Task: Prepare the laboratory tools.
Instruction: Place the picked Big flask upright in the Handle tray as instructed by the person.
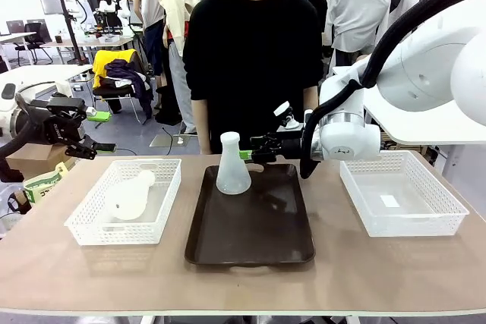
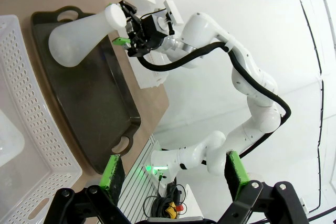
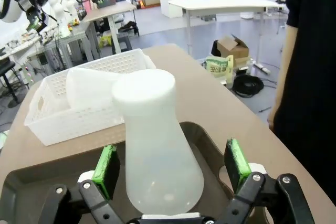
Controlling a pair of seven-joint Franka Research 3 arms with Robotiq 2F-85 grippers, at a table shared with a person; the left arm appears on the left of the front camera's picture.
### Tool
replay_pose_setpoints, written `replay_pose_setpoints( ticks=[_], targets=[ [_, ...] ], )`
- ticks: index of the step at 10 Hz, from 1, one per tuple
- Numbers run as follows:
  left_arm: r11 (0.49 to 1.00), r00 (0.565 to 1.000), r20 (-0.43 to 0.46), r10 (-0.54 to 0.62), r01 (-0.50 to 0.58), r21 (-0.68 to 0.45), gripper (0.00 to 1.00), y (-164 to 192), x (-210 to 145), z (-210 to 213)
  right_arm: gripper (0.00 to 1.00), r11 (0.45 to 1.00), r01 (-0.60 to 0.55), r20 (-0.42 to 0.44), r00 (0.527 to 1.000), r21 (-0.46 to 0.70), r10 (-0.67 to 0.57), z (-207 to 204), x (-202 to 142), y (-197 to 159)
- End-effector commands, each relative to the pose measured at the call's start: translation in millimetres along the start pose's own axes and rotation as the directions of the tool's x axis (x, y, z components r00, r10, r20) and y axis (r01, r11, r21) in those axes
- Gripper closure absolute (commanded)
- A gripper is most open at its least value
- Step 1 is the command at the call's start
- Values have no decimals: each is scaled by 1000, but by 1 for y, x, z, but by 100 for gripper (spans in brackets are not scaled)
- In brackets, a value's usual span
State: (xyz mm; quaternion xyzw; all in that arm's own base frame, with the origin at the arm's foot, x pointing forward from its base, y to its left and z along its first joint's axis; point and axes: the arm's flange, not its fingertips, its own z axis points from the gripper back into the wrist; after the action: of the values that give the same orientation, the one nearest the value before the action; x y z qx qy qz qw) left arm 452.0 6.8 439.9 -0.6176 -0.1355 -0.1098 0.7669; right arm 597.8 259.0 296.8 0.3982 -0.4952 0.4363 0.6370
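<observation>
**Item 1.** Upright flask [image 1: 232,168]: stands on the far left part of the dark tray [image 1: 258,242], base flat.

**Item 2.** My right pincer [image 1: 250,151]: fingers spread to either side of that flask's body, green pads [image 3: 107,169] just clear of its walls, pinching nothing.

**Item 3.** Flask on its side [image 1: 130,196]: lies in the left mesh basket [image 1: 82,231].

**Item 4.** My left pincer [image 1: 96,131]: hangs beyond the table's left edge, spread, nothing between the fingers.

**Handling.** I judge the step in hand to be backing my right pincer away. It is best drawn straight back along the fingers, kept level, so neither pad clips the flask and tips it.

**Views.** My right wrist view gives the gap at each pad. The front view, side-on, cannot settle those gaps, but it confirms the base sits flat.
</observation>
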Motion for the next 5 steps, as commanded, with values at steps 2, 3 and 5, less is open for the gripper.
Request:
replay_pose_setpoints(
  ticks=[2,3,5],
  targets=[
    [1000,1000,4,-5,5,-11,0,-2,0,2,0,1000,-3,23,1000,11,3,-3,-3,-1],
    [1000,1000,4,-5,5,-11,0,-2,0,2,0,1000,-3,23,1000,11,3,-3,-3,-1],
    [1000,1000,4,-5,5,-11,0,-2,0,2,0,1000,-3,23,1000,11,3,-3,-3,-1]
  ],
)
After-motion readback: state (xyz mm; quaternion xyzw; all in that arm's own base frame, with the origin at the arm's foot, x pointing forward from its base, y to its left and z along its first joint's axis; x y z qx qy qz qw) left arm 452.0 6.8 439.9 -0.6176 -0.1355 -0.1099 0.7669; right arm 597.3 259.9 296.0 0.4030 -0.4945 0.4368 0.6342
